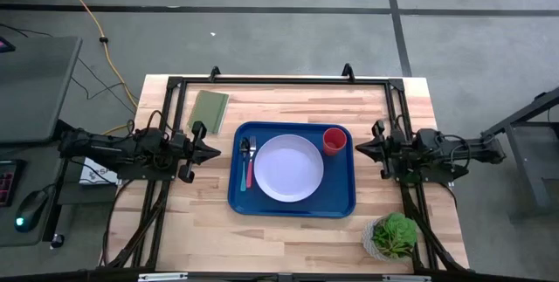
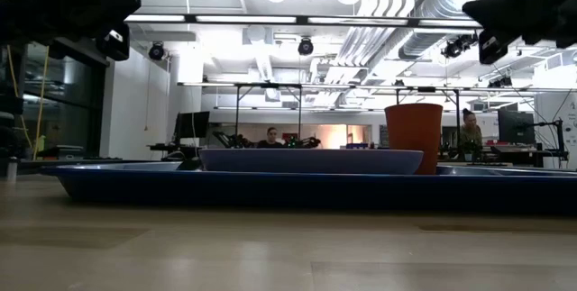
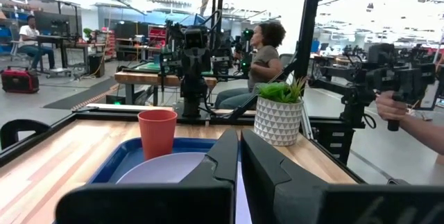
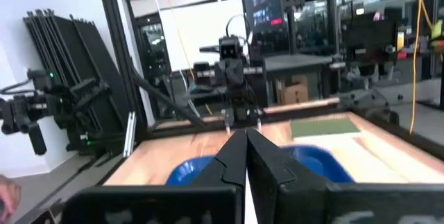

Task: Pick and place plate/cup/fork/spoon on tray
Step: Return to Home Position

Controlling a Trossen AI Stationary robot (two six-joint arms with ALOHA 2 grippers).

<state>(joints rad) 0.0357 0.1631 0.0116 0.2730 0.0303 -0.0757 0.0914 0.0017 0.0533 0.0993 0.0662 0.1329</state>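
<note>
The tray, where is it from where you stand?

In the middle of the table, between the two arms, long side running left to right.

And what's on it?

The plate lies flat in the centre. The cup stands upright in the far right corner, just beside the plate's rim. Along the left edge lie the spoon and the fork, side by side, spoon on the outside, fork nearer the plate. Their heads seem to point to the far side, though they're tiny from up there.

The arms?

The left gripper hangs just off the tray's left edge, above the table. Its fingers are drawn together, a hairline between them at most, nothing held. The right gripper hangs off the right edge, near the cup, pinched closed and empty too.

Anything else on the table?

A green pad at the far left, and a potted plant at the near right corner. A person sits beyond the table.
</note>
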